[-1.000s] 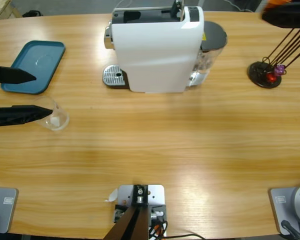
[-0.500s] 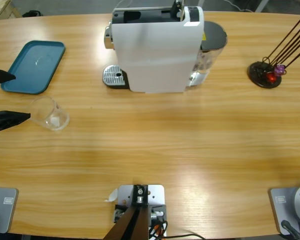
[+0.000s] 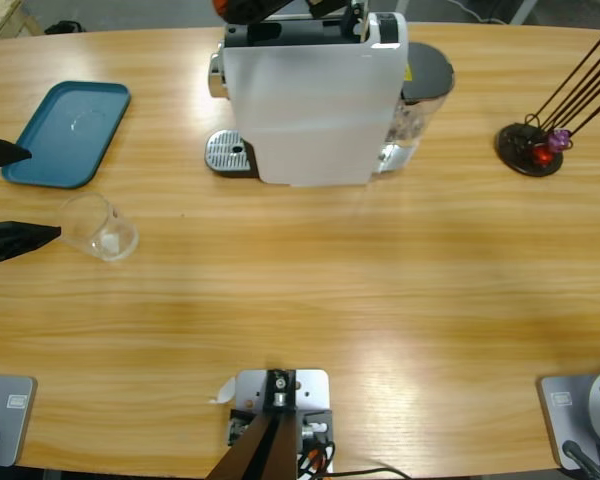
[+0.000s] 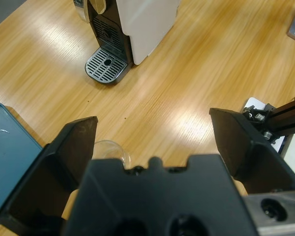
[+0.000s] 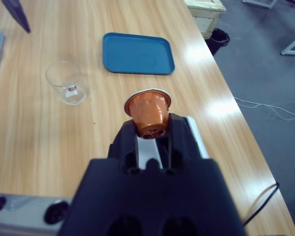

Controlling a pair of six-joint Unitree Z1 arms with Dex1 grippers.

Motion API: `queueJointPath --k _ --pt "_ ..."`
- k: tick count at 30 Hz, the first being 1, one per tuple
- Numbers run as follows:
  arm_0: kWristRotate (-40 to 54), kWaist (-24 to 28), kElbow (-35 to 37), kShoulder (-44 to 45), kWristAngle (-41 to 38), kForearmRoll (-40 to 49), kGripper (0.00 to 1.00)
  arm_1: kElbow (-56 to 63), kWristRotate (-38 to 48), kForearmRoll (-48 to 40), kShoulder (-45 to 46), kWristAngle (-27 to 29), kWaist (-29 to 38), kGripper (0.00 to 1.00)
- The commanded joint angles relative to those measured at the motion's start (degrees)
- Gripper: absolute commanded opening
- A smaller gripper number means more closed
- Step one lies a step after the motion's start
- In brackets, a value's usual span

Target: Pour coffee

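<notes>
No coffee shows in any view. An empty clear glass (image 3: pixel 100 227) stands on the table left of the white coffee machine (image 3: pixel 315 100). My left gripper (image 3: pixel 20 195) is at the table's left edge, open, with its jaws apart just left of the glass (image 4: pixel 110 148). My right gripper (image 3: pixel 275 6) hangs over the machine's top at the picture's upper edge, shut on an orange capsule (image 5: pixel 147 109). In the right wrist view the capsule sits right above the machine's black top (image 5: pixel 179 135).
A blue tray (image 3: pixel 68 133) lies at the back left, beyond the glass. The machine's metal drip grate (image 3: pixel 228 153) faces left. A black capsule stand (image 3: pixel 530 145) with red and purple capsules is at the right. The table's far edge (image 5: pixel 221 88) is close behind the machine.
The left gripper drew back leftwards from the glass and then stayed. The right gripper with the orange capsule left the upper right corner and now hangs over the machine's top.
</notes>
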State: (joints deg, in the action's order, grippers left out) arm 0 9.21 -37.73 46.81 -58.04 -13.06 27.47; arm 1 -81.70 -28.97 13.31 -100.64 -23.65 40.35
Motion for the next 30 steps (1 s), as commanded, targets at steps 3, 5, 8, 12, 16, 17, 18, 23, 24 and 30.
queueJointPath --k 3,5,8,12,16,17,18,23,24,30 --pt "-0.25 -0.06 -1.28 -1.37 0.84 0.3 0.991 -0.34 -0.82 -1.09 -5.74 -2.02 -1.41 0.09" --pt "-0.25 -0.06 -1.37 -1.37 0.84 0.3 0.991 -0.3 -0.82 -1.2 -6.16 -2.02 -1.5 0.094" --pt "-0.25 -0.06 -1.31 -1.46 0.84 0.3 0.991 -0.3 -0.82 -1.5 -6.5 -2.02 -1.92 0.094" --pt "-0.25 -0.06 -1.37 -1.6 0.93 0.3 0.991 0.28 -0.97 -1.51 -6.11 -2.02 -2.87 0.094" --pt "-0.25 -0.06 -1.3 -2.08 0.93 0.21 0.991 0.7 -1.18 -1.44 -5.97 -2.02 -3.34 0.094" --pt "-0.25 -0.06 -1.28 -2.16 0.93 0.12 0.991 0.81 -1.21 -1.44 -5.97 -2.02 -3.34 0.094" --pt "-0.25 -0.06 -1.28 -2.16 0.93 0.12 0.991 0.95 -1.26 -1.44 -5.99 -2.04 -3.34 0.094" --pt "-0.25 -0.06 -1.37 -2.41 0.93 0.12 0.991 2.91 -1.67 -1.36 -5.56 -2.02 -3.34 0.094" --pt "-0.25 -0.06 -1.37 -2.48 0.93 0.07 0.991 3.37 -1.76 -1.36 -5.41 -1.93 -3.34 0.094" --pt "-0.25 -0.06 -1.28 -2.78 0.84 -0.14 0.991 3.3 -2.85 -1.36 -4.98 -0.4 -3.34 0.094"
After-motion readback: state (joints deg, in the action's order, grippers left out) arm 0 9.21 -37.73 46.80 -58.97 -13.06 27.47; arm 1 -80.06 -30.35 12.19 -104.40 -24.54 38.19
